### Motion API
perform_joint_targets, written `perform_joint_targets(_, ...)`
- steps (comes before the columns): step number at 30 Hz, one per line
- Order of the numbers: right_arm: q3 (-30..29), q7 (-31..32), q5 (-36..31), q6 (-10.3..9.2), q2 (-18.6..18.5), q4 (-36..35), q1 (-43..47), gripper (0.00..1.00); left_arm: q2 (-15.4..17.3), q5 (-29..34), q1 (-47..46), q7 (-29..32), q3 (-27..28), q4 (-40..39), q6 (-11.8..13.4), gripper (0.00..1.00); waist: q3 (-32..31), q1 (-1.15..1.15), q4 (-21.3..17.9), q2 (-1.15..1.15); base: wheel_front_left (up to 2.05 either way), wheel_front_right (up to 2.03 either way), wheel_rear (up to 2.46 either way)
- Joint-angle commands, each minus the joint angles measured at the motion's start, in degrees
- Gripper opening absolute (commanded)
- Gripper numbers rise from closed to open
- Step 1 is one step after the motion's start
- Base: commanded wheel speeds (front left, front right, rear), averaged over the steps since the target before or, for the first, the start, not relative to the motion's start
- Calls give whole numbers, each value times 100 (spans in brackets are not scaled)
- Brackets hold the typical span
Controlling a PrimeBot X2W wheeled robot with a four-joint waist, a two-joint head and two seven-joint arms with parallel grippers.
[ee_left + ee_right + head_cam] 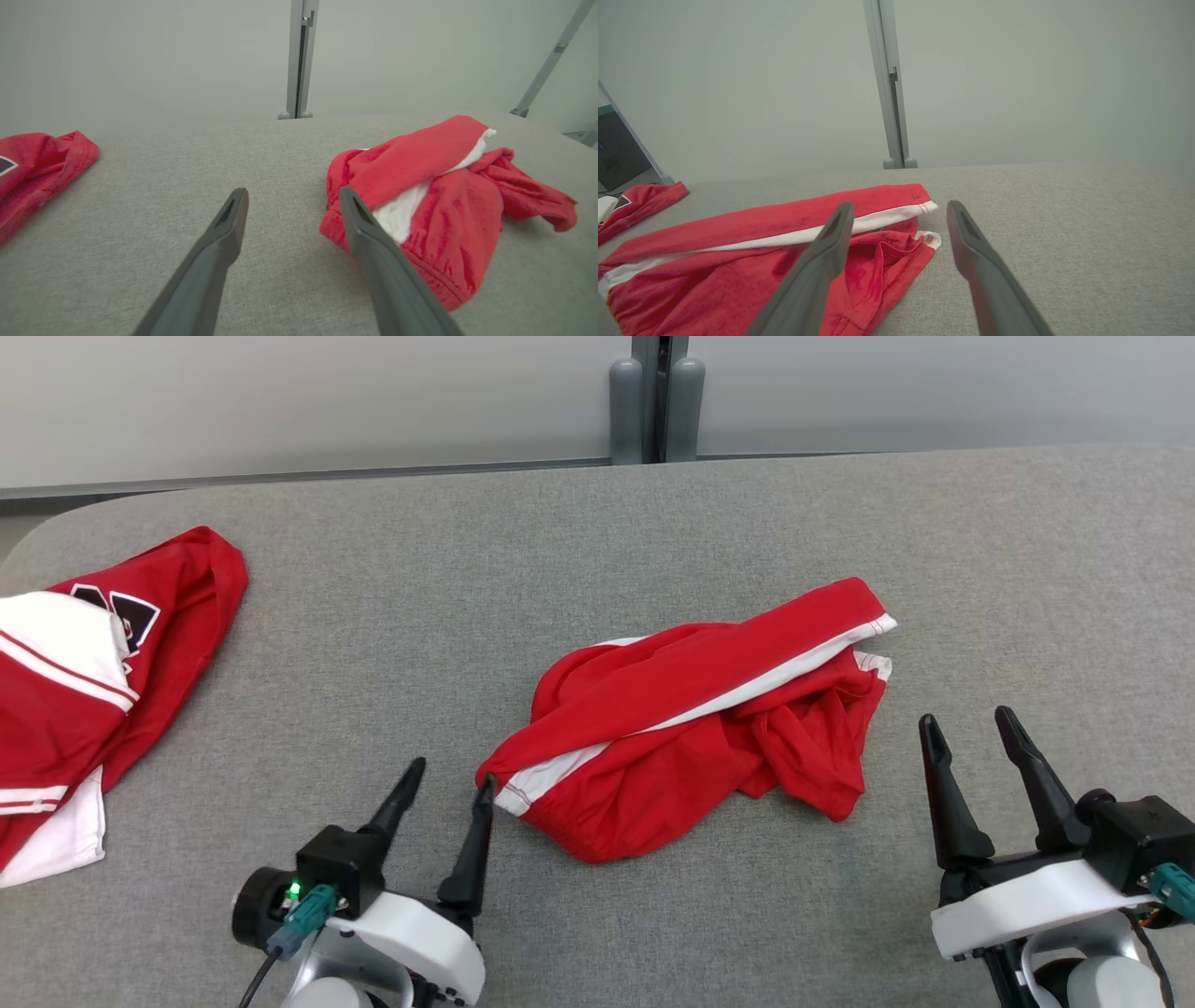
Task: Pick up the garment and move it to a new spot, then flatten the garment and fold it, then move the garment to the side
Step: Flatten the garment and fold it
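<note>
A crumpled red garment (691,728) with a white stripe lies in the middle of the grey table (597,532). It also appears as the red garment (439,200) at the right of the left wrist view and the red garment (761,247) at the lower left of the right wrist view. My left gripper (450,782) stands open just left of the garment's near corner, its right fingertip (485,791) close to the white hem. My right gripper (971,723) is open to the garment's right, apart from it, with nothing between its fingers.
A second red and white garment (84,681) with a dark logo lies at the table's left edge. A grey post (657,397) stands behind the table's far edge against a pale wall. Bare grey table stretches behind and to the right.
</note>
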Motion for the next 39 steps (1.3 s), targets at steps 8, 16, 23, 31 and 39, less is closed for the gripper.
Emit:
perform_joint_targets(8, 107, -26, 66, 0, 15, 73, -132, 100, -69, -720, -32, 827, -460, 151, -204, 100, 149, 0, -112, 0, 0, 0, 0)
perform_joint_targets(16, 130, -76, 108, 0, -11, 177, -201, 100, -28, -905, -194, 808, -490, 76, -233, 0, 221, 0, -182, 0, 0, 0, 0)
perform_joint_targets(23, 33, -106, 159, 0, -76, 297, -281, 100, 38, -879, -237, 655, -478, -62, -203, 0, 245, 0, -152, 0, 0, 0, 0)
perform_joint_targets(31, -243, -203, 228, 0, -362, 952, -849, 100, 52, -838, -366, 484, -533, -173, -184, 0, 423, 0, -5, 0, 0, 0, 0)
perform_joint_targets(39, 15, -269, 440, 0, -544, 1974, -1740, 100, 51, -786, -599, 372, -644, -149, -216, 0, 759, 0, 212, 0, 0, 0, 0)
